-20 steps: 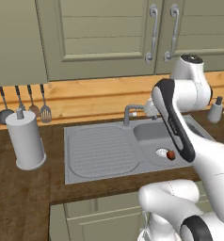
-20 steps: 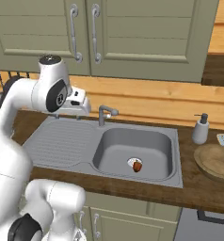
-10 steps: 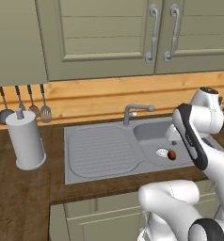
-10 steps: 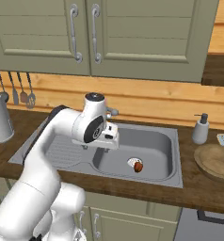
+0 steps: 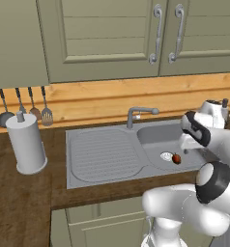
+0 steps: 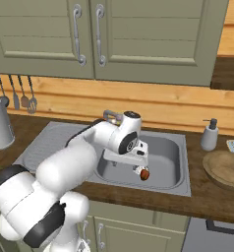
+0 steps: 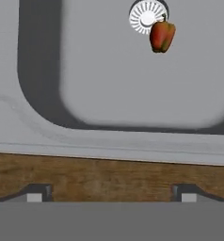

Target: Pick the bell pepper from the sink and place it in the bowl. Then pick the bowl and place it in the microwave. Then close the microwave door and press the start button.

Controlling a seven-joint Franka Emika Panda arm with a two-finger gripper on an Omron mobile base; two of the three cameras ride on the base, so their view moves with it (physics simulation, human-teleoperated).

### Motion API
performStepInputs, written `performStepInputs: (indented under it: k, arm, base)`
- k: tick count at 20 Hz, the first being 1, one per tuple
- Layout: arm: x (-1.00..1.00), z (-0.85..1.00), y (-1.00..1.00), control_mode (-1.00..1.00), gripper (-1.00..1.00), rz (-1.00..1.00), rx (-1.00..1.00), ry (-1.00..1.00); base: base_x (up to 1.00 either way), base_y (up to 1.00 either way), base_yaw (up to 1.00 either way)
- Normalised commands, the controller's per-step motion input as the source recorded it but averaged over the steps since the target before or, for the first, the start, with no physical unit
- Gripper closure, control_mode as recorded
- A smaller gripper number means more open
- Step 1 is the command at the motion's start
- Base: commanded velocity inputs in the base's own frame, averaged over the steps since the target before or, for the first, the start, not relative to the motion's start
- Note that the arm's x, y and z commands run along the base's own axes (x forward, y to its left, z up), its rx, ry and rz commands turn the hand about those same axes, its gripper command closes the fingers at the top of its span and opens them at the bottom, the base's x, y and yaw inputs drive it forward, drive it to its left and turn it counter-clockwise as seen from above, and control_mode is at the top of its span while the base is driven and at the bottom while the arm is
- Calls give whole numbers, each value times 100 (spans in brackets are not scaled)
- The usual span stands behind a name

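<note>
Bell pepper (image 7: 162, 36) lies on the floor of the sink (image 5: 102, 154) basin, touching the round white drain (image 7: 147, 17). From the right base camera it is in plain view just below the white hand, with open basin floor around. The jaws sit spread and empty, their dark tips barely visible above the desk (image 7: 109, 174) edge. The bowl (image 6: 226, 169) rests right, near a soap dispenser (image 6: 209, 135).

Red-orange bell pepper (image 7: 162, 36), grey ribbed sink (image 5: 105, 154), tan wooden bowl (image 6: 226, 169).
</note>
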Motion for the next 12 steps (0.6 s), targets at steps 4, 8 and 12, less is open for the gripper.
performStepInputs:
  k: [4,8,12]
  arm:
    - [47,-44,-47,-100,-100,0,5,12]
    - [48,-44,-8,-100,-100,0,6,1]
    - [44,-37,0,-100,-100,0,5,0]
  base:
    - [0,0,0]
    - [0,0,0]
    - [0,0,0]
